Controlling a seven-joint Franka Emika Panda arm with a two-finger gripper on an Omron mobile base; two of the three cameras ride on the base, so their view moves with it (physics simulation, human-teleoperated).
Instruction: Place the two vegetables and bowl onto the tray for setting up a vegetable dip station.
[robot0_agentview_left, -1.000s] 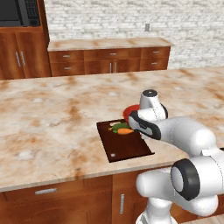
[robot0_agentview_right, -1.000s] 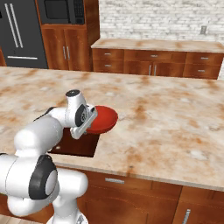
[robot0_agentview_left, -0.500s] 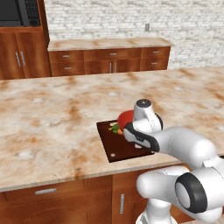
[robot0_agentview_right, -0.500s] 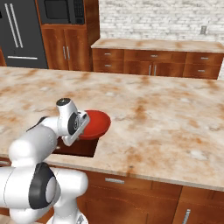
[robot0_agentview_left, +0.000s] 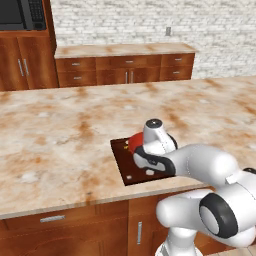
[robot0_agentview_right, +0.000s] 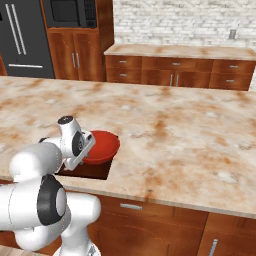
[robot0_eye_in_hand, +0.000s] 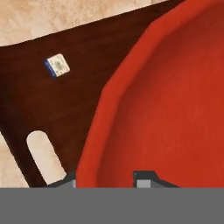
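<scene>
The red bowl hangs low over the dark brown tray, whether touching it I cannot tell. My gripper is shut on the bowl's near rim, one fingertip inside and one outside. In the left base view the bowl peeks out behind my hand above the tray, which lies at the counter's front edge. The right base view has the bowl beside my hand, over the tray. The tray's slot handle and small pale dot lie bare. The two vegetables are hidden behind my hand and the bowl.
The tray sits on a marbled island counter that stretches wide to the left, right and back. A second counter with wooden drawers runs along the brick wall. A microwave and a fridge stand far off.
My hand has carried the bowl leftward and toward the counter's front edge, lower over the tray. The grip on the rim has stayed the same.
</scene>
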